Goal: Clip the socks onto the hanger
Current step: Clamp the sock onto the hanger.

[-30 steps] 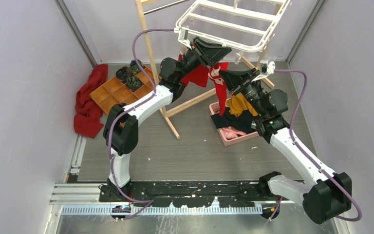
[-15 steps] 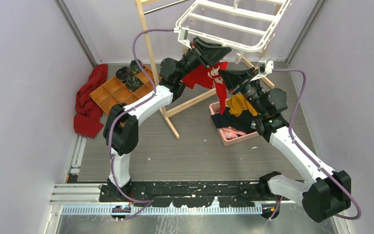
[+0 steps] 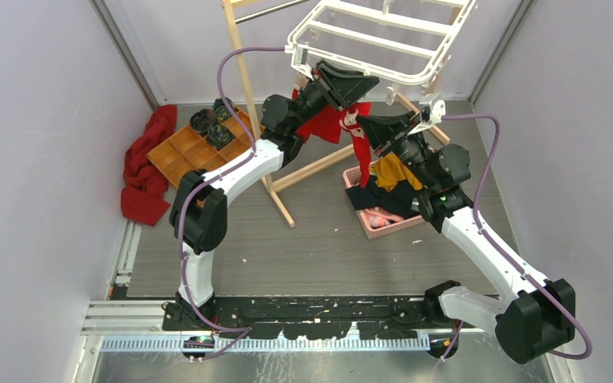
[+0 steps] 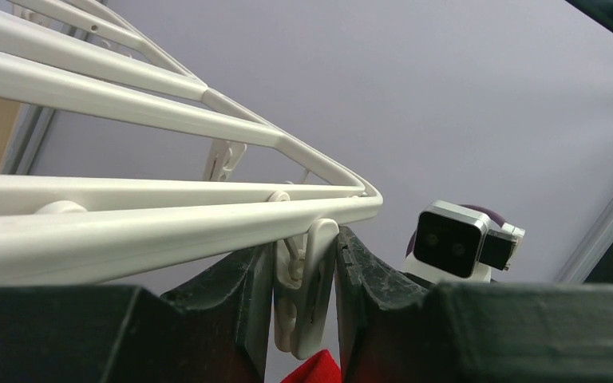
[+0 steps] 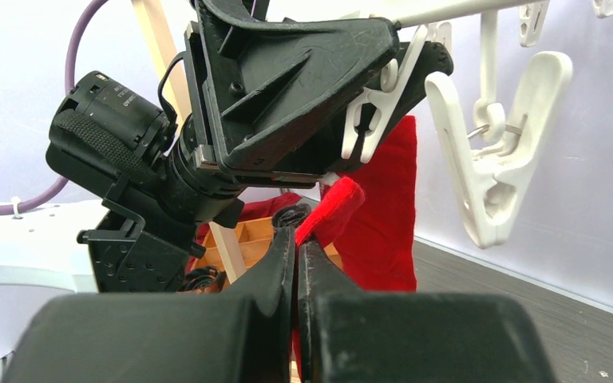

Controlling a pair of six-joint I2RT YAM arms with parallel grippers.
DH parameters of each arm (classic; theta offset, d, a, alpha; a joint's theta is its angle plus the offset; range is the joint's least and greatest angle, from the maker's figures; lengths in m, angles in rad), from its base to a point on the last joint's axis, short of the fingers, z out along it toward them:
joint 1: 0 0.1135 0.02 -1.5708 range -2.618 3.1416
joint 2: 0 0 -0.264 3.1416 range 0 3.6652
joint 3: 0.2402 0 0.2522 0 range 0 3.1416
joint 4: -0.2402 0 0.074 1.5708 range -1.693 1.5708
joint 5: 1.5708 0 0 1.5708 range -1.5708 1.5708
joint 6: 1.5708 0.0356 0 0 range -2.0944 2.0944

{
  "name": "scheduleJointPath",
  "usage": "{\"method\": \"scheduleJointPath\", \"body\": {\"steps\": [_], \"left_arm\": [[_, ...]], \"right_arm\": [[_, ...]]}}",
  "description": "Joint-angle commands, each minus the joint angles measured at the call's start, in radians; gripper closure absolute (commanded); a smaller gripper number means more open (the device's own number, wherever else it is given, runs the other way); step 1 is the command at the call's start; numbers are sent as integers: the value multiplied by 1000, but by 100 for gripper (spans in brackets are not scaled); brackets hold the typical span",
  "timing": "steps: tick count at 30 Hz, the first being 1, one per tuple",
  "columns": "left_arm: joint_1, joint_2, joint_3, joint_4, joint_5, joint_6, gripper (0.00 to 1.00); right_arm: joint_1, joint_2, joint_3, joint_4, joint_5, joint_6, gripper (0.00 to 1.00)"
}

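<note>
Step in hand, I judge: feeding sock into clip. My left fingers (image 4: 231, 295) part-closed, squeezing clip (image 4: 307, 287) at hanger (image 4: 128, 231) corner. My right fingers (image 5: 279, 267) pinched tight on sock (image 5: 331, 209), just below clip. Next: raise sock edge into clip mouth, then ease left squeeze.

red sock (image 3: 361, 157), white hanger (image 4: 128, 194), white clip (image 4: 303, 295)

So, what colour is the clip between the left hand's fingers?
The clip is white, same as the hanger. The left wrist view shows it best.
</note>
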Motion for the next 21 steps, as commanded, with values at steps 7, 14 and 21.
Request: {"method": "scheduleJointPath", "body": {"steps": [7, 14, 21], "left_arm": [[20, 14, 28, 43, -44, -36, 100], [20, 15, 26, 51, -45, -42, 100], [21, 15, 25, 54, -45, -47, 100]], "right_arm": [[2, -5, 60, 58, 3, -59, 99], [-1, 2, 71, 62, 12, -70, 99], [-8, 1, 71, 62, 11, -75, 99]]}}
